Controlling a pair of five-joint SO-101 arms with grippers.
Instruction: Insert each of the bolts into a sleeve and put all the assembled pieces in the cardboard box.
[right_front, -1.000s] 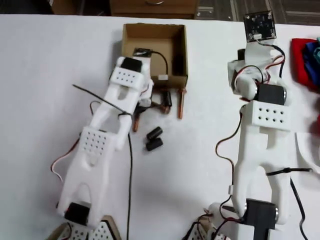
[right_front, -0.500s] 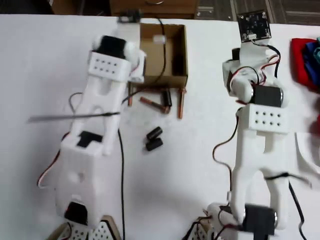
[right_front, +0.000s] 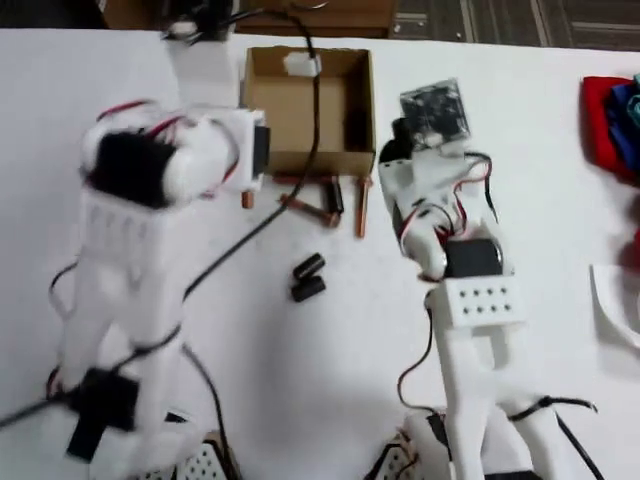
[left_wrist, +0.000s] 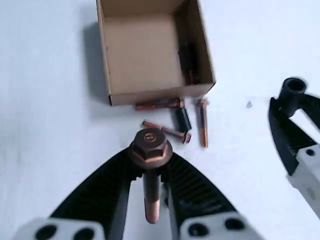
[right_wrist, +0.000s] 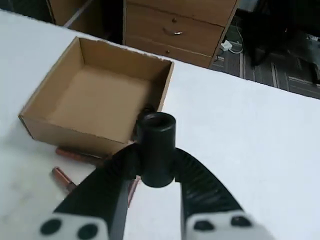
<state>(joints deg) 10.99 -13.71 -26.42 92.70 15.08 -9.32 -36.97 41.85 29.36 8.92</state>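
Both shut on parts: left pincer (left_wrist: 151, 166) pinching a copper bolt (left_wrist: 151, 150), right pincer (right_wrist: 156, 162) pinching a black sleeve (right_wrist: 156, 142), cardboard box (right_front: 285, 120) at upper centre of the overhead frame, loose bolts (right_front: 310, 210) just below it, loose sleeves (right_front: 308, 278) lower still.

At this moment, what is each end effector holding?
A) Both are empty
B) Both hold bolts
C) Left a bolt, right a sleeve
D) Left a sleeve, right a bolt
C: the left wrist view shows the left end effector clamped on a copper bolt, and the right wrist view shows the right end effector clamped on a black sleeve.
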